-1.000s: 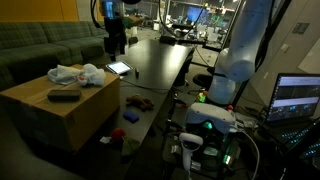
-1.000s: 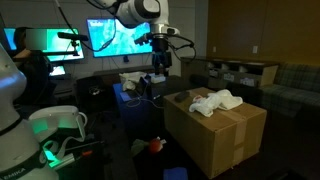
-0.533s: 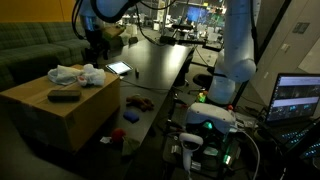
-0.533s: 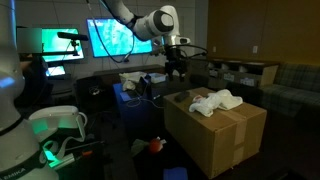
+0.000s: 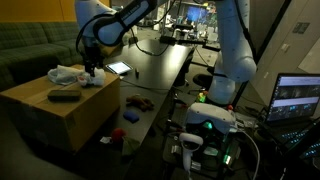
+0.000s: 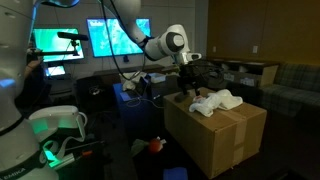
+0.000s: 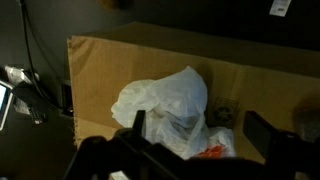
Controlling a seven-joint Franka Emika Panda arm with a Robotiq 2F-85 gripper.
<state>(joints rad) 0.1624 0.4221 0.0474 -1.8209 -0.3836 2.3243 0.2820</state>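
The arm has swung from the dark table to over the cardboard box (image 5: 60,118). On the box top a black block (image 5: 65,95) lies leftmost, then the crumpled white bag (image 5: 70,74), then the gripper (image 5: 92,68), jaws apart, just above the bag. The bag looks light, soft and slippery, and a raised fold seems the best place to grip it.

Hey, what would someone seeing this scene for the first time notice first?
A crumpled white bag lies on top of a big cardboard box, with the open tool hanging just above it. A dark flat object lies on the box beside the bag, and a green-lit device glows by the arm's base.
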